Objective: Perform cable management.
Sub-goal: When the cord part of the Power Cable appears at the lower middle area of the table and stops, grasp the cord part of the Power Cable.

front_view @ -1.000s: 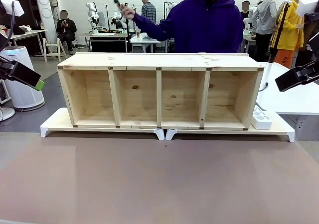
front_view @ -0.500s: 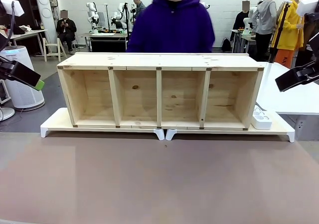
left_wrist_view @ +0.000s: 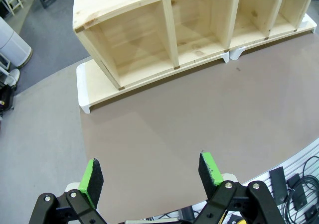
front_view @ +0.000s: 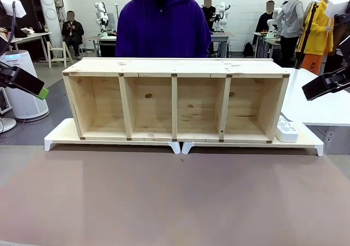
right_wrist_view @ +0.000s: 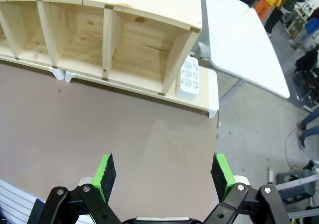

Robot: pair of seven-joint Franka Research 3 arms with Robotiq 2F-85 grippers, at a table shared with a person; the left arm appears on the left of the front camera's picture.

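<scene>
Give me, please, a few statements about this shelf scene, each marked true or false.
1. The wooden shelf has four open compartments. True.
2. The white power strip lies inside a compartment. False: it lies on the base board, just outside the shelf's right end.
3. The left gripper is shut on something. False: it is open and holds nothing.
4. The right gripper is open. True.
5. A person in a purple hoodie stands behind the shelf. True.

The long four-bay shelf is pale, unvarnished knotty pine; the brown tabletop looks matt and smooth; the small white power strip is glossy plastic.
</scene>
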